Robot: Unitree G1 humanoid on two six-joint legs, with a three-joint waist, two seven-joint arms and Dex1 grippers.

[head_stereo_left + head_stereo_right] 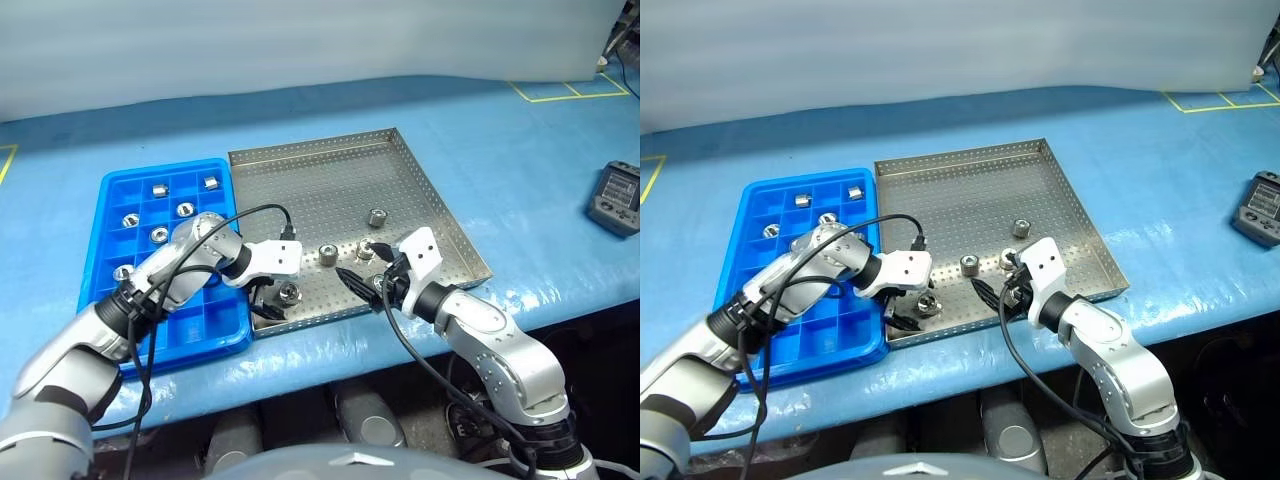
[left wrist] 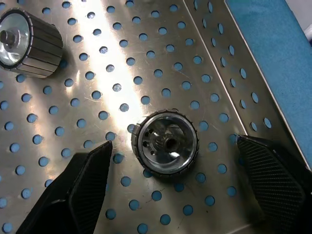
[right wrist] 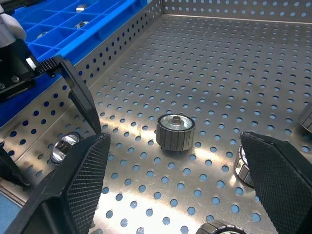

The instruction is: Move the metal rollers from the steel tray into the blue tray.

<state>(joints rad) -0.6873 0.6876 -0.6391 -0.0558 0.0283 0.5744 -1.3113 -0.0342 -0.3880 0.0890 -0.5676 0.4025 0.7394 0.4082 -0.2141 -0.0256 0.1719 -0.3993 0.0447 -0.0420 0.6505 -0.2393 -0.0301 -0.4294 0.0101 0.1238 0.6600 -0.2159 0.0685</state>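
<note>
The left gripper (image 2: pixel 168 187) hangs over the near left corner of the steel tray (image 1: pixel 400 160), fingers spread wide, with one metal roller (image 2: pixel 165 143) lying end-up between them, untouched. To complete this pick well, lower the fingers straight down until they flank the roller's ribbed wall, then close evenly; the roller sits near the tray rim, so the outer finger likely needs care to clear that rim. The right gripper (image 3: pixel 170 195) also stands apart and empty, aimed low across the tray at a second roller (image 3: pixel 175 130) standing upright just ahead of it.

The steel tray holds about five rollers, four clustered toward its near edge; one more (image 1: pixel 377 217) stands further in. The blue tray (image 1: pixel 110 200), touching the steel tray's left side, carries about six rollers in separate compartments of its far half. Its near compartments look vacant.
</note>
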